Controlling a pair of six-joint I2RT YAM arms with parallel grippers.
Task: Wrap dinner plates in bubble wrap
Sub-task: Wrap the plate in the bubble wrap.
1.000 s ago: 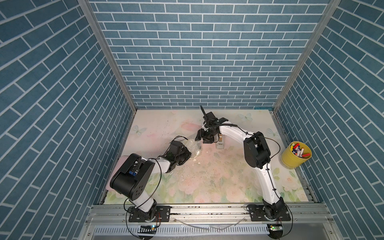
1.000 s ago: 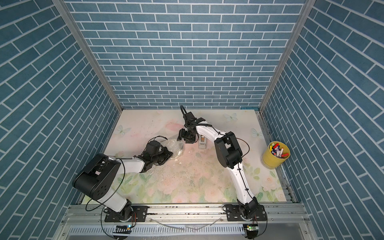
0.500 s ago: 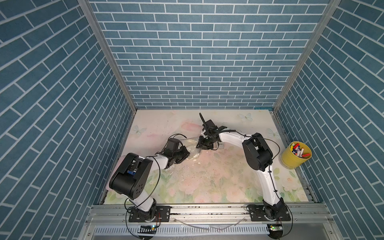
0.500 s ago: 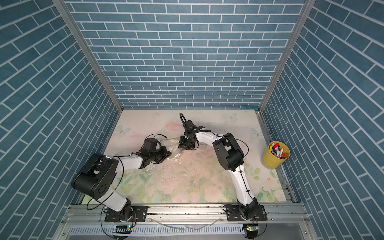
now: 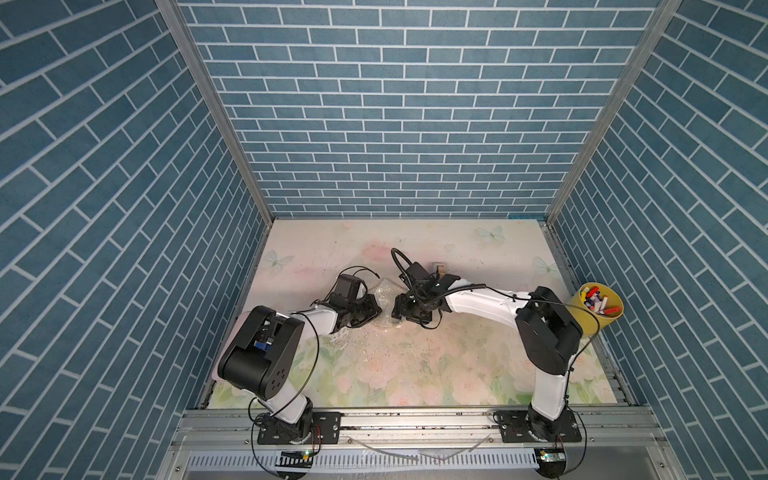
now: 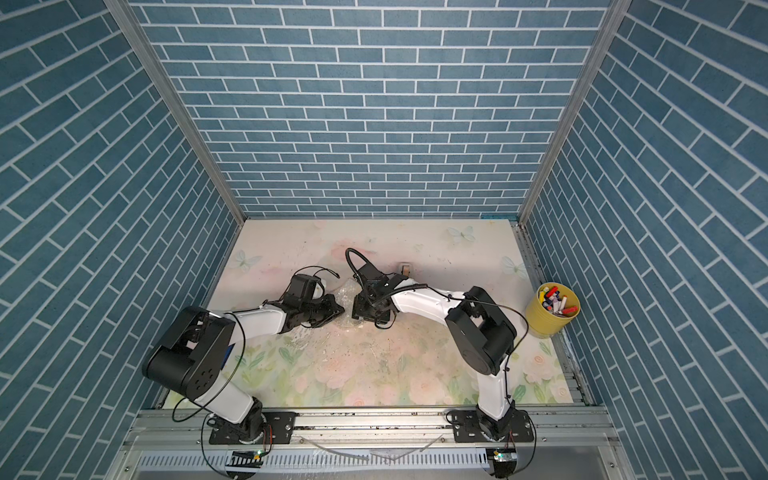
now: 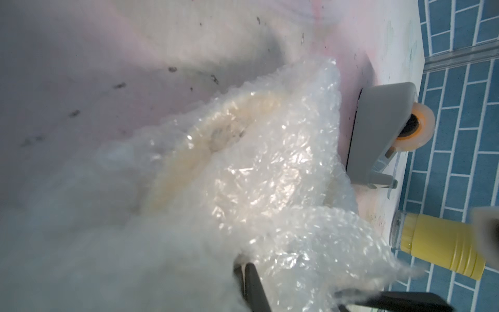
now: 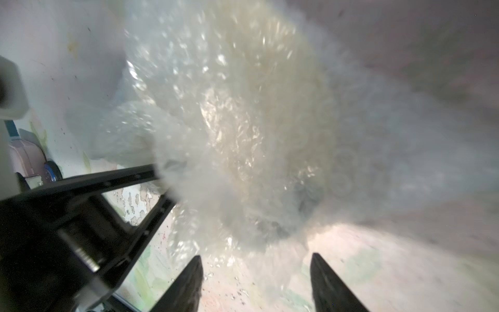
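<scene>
The bubble wrap [image 5: 384,303] is bunched into a shiny bundle at mid-table between my two grippers in both top views. The cream dinner plate [image 7: 189,151] shows only dimly through the wrap in the left wrist view, and as a pale yellow patch [image 8: 270,89] in the right wrist view. My left gripper [image 7: 247,267] is shut, pinching a fold of bubble wrap [image 7: 270,175] at the bundle's left side. My right gripper [image 8: 256,270] stands open at the bundle's right side, its tips at the edge of the wrap [image 8: 229,121], with wrap and table showing between them.
A grey tape dispenser [image 5: 439,268] stands just behind the right gripper. A yellow cup of markers [image 5: 598,305] sits at the right wall. A pink thing with a blue wheel [image 8: 29,159] lies near the left arm. Blue brick walls close three sides.
My right gripper has come forward, low along the bundle's right side. The left gripper has hardly shifted and keeps its pinch on the wrap.
</scene>
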